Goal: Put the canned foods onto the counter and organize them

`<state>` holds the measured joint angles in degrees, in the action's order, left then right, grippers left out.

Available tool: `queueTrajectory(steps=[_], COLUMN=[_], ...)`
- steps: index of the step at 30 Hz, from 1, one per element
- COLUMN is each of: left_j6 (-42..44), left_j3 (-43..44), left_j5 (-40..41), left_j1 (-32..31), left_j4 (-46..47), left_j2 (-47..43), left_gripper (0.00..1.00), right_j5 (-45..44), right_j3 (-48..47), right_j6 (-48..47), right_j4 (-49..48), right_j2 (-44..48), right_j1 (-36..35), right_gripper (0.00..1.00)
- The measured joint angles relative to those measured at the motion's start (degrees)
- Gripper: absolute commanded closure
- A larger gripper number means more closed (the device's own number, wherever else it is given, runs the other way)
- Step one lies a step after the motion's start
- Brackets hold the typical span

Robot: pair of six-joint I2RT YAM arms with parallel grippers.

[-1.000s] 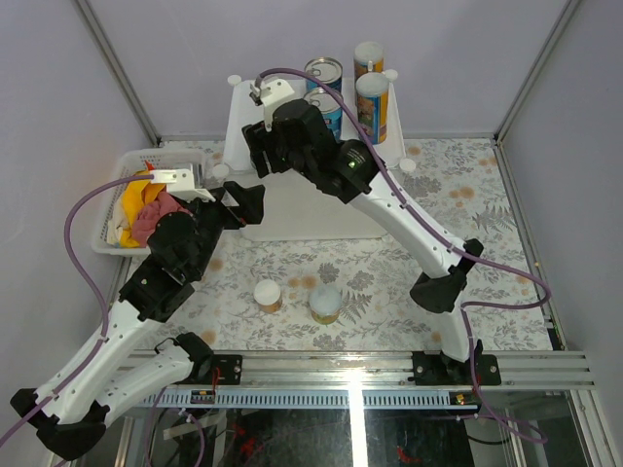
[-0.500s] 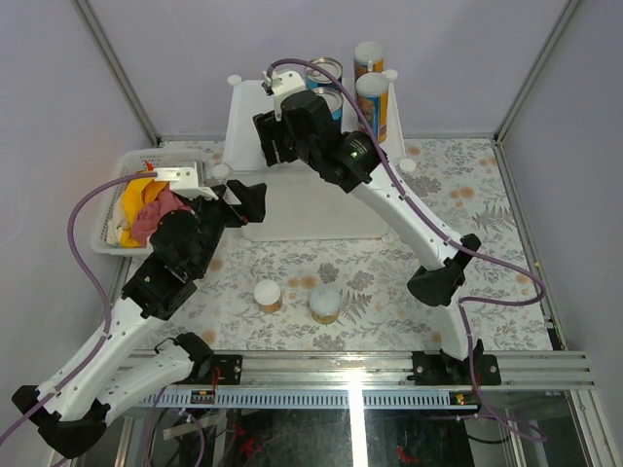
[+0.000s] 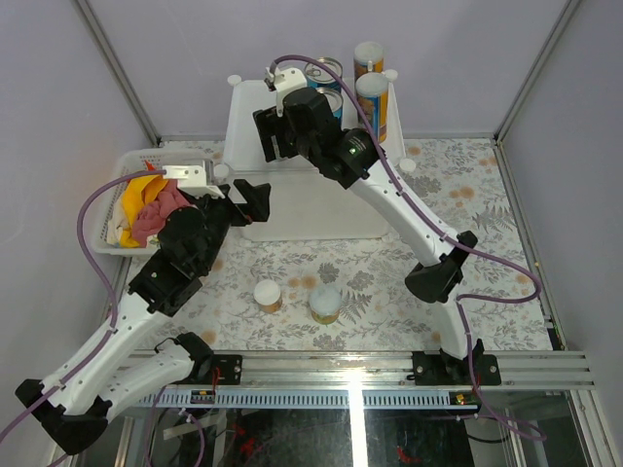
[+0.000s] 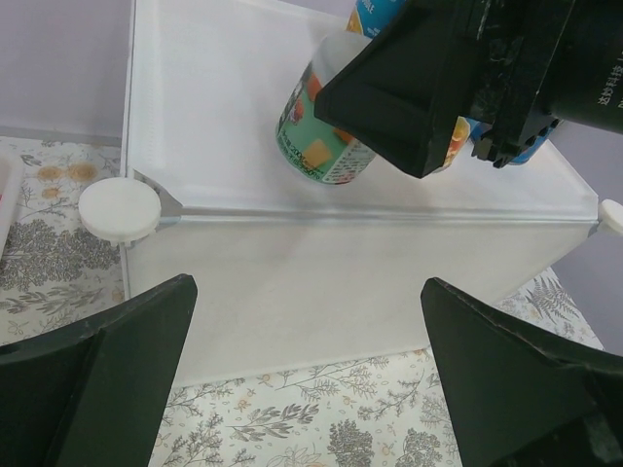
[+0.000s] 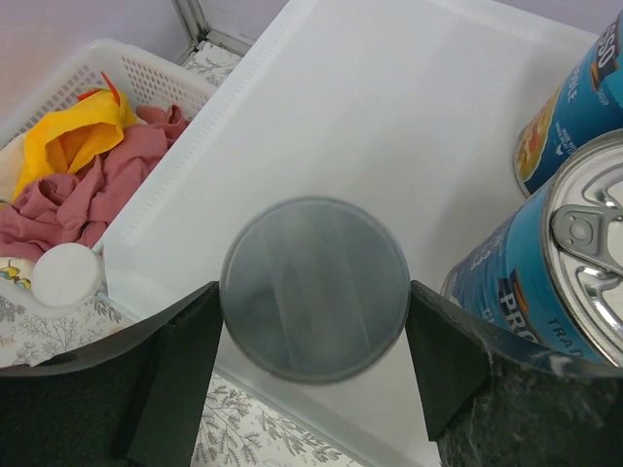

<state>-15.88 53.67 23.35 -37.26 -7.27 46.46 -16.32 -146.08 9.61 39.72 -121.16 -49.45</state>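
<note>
Reaching farther over counter (image 3: 241,126) now — right claw (image 5: 311,302) flanks grey-lidded can (image 4: 316,146), grip unclear; left claw (image 4: 307,287) spread, empty.

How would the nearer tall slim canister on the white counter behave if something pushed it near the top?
The canister would probably tip rather than slide: it stands tall on a narrow base. Toppled, its round body would likely roll, perhaps off the counter, whose top looks flat.

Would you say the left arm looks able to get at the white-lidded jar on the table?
Probably yes: the white-lidded jar stands uncovered on the table, apart from its neighbour jar, and the left gripper is open and empty, though it must draw back towards its base.
</note>
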Motion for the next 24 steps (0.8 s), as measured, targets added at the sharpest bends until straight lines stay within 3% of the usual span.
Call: queueTrajectory(steps=[4,24], left_j6=[0.0,0.1], left_j3=[-0.2,-0.2], left_j5=[0.0,-2.9], left_j1=[0.0,0.0], left_j4=[0.2,3.3], left_j2=[0.3,2.2], left_gripper=[0.0,0.0], right_j5=[0.7,2.4], right_j3=[0.0,4.6], right_j6=[0.0,-0.8], right_j4=[0.0,-3.3], right_j2=[-0.2,3.1], right_j1=[0.1,0.1], right_gripper=[0.12,0.11])
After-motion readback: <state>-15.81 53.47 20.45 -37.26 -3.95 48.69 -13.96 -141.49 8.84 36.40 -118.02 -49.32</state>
